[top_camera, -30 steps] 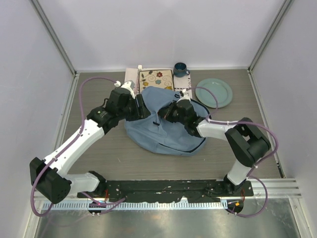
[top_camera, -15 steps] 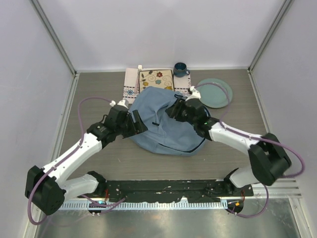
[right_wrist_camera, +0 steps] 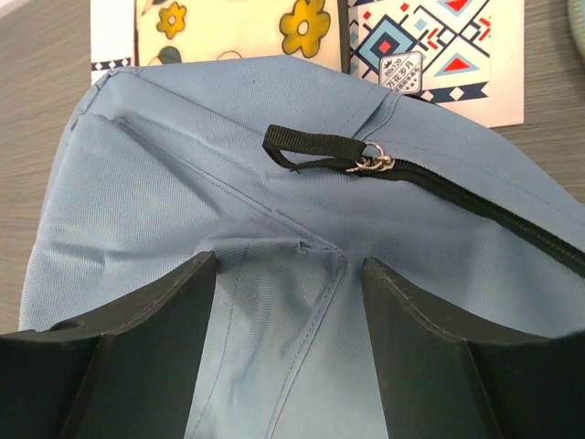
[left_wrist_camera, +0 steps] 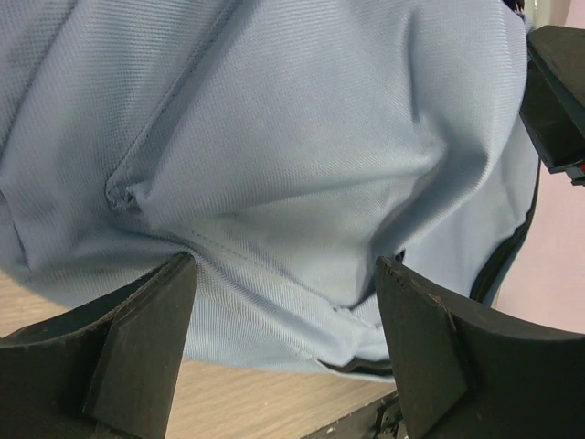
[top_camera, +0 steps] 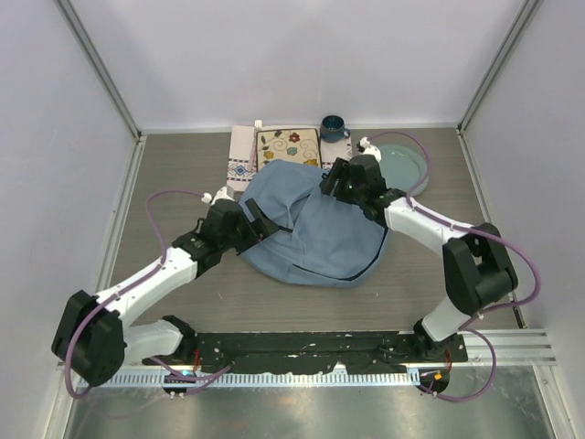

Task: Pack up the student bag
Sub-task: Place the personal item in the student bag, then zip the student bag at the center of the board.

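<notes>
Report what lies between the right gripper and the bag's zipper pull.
Only the bag's own fabric, crossed by seams, separates right gripper from zipper pull; right wrist view shows it.

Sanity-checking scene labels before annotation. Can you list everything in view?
bag: 1, light blue, mid-table
zipper pull: 1, metal with black strap, on the bag's far side
mat: 1, white with geometric print, far edge, bag overlaps its near edge
floral square: 1, cream with yellow flowers, on the mat
mug: 1, dark blue, far edge, right of the floral square
plate: 1, pale green, far right, partly hidden by the right arm
table: 1, grey-brown wood grain
left gripper: 1, black, open, at the bag's left side
right gripper: 1, black, open, over the bag's far right side
</notes>
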Action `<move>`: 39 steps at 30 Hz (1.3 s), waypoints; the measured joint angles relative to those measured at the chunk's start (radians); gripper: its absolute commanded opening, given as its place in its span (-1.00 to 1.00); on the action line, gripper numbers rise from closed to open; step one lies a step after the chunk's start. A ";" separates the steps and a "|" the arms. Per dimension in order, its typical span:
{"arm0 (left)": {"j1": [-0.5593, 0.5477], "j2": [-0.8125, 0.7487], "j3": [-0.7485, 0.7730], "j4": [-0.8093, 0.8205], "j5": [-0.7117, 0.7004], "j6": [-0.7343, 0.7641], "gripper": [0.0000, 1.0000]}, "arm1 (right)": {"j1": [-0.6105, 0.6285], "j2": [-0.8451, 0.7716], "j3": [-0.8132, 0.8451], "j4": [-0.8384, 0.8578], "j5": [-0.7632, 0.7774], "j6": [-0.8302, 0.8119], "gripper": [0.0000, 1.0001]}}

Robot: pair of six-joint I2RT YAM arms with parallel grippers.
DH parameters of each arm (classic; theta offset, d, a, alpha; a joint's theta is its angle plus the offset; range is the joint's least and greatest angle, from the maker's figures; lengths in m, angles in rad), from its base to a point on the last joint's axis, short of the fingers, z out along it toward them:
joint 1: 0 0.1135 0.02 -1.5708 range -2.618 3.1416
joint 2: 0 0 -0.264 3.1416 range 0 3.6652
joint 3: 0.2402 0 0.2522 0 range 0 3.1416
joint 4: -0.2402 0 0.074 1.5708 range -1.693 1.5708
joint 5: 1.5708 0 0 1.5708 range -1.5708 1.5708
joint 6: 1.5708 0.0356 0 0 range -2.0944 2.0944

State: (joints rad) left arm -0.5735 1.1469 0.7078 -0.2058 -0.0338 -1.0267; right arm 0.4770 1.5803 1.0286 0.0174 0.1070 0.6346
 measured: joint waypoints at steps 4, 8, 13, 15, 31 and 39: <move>0.005 0.084 -0.036 0.109 0.002 -0.037 0.43 | -0.034 0.086 0.054 -0.001 -0.075 0.000 0.10; 0.014 0.157 -0.079 0.209 0.016 -0.071 -0.24 | -0.059 0.120 0.061 -0.004 -0.122 -0.010 -0.98; 0.069 0.191 -0.123 0.296 0.074 -0.102 -0.95 | -0.075 0.098 -0.021 0.065 -0.165 0.011 -0.98; 0.107 0.193 -0.126 0.317 0.113 -0.100 -1.00 | -0.075 0.066 -0.072 0.088 -0.171 0.022 -0.98; 0.456 0.177 0.114 0.150 0.340 0.121 0.22 | 0.022 -0.268 -0.343 0.031 -0.270 0.125 -0.10; 0.428 -0.039 -0.121 0.119 0.428 0.036 0.31 | 0.026 -0.243 -0.077 -0.030 -0.298 0.049 -0.50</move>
State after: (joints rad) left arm -0.1459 1.1076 0.5869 -0.0868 0.3943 -0.9905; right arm 0.5034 1.3369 0.9512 -0.0124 -0.1905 0.6834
